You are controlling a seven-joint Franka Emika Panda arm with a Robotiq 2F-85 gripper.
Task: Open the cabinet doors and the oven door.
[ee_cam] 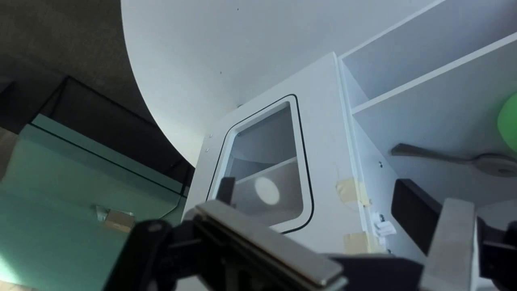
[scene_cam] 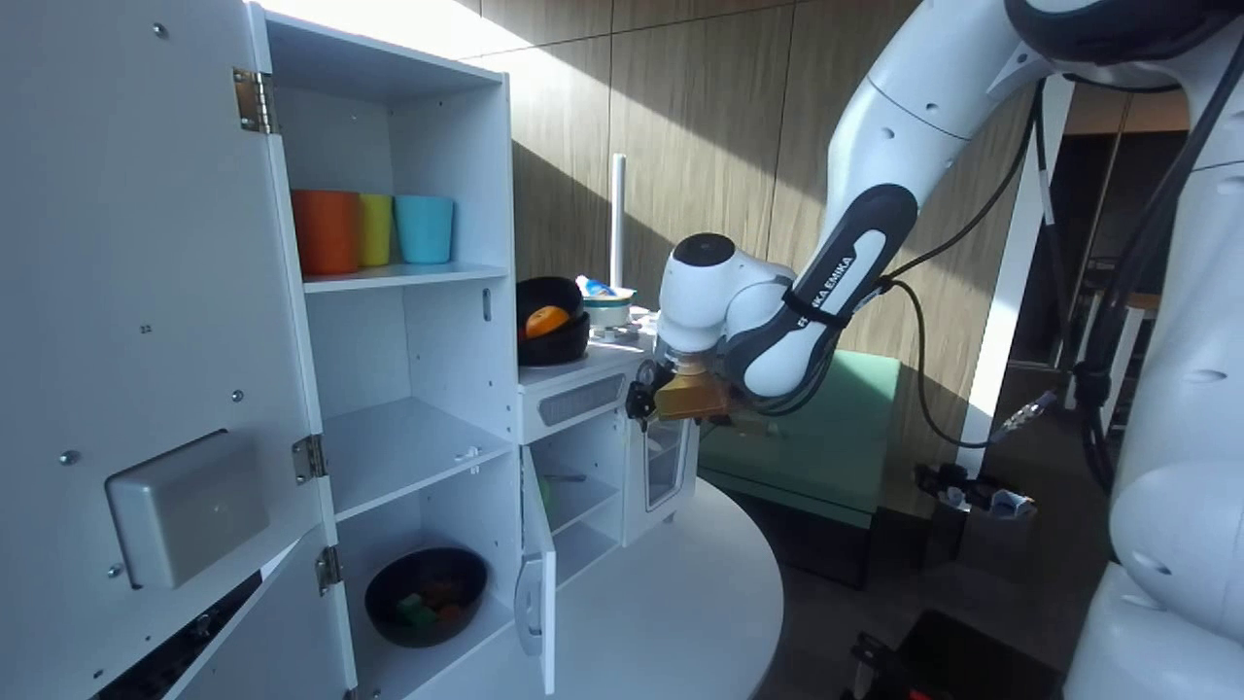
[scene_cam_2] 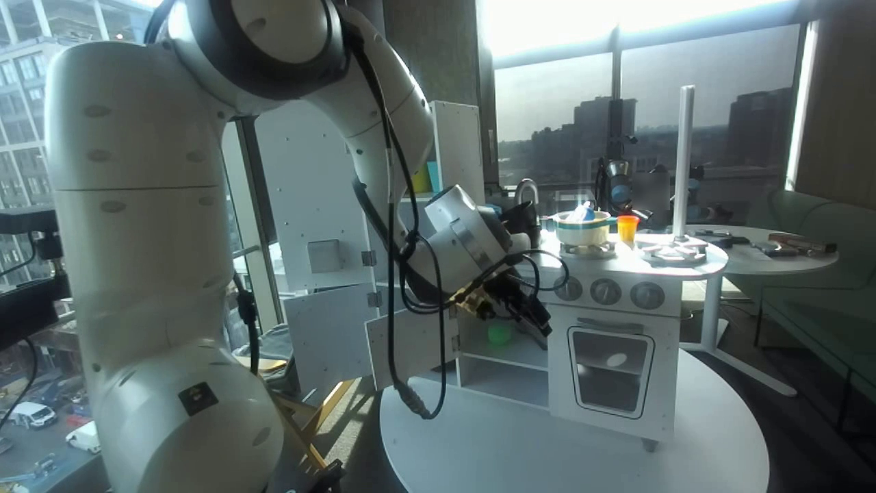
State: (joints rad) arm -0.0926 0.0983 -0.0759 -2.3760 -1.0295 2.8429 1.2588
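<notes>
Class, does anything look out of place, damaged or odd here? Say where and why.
In the wrist view, pale yellow tape patches cling along one edge of the white, windowed oven door: odd, perhaps a makeshift repair.

my gripper [ee_cam: 319, 198] is black with light grey pads [ee_cam: 450, 238]; i see white cabinet doors [scene_cam: 146, 282], a white oven door [scene_cam_2: 611, 375] lined in black, an orange cup [scene_cam: 327, 233], a yellow cup [scene_cam: 375, 229], a light blue cup [scene_cam: 424, 229] and a teal-banded cream pot [scene_cam_2: 582, 233].

Lit by sunlight [scene_cam: 569, 92] slanting across a wood wall [scene_cam: 709, 107]; furnished with a round white table [scene_cam_2: 588, 459] and green sofa [scene_cam: 826, 457]; opening through windows [scene_cam_2: 547, 96] onto buildings [scene_cam_2: 592, 123].
</notes>
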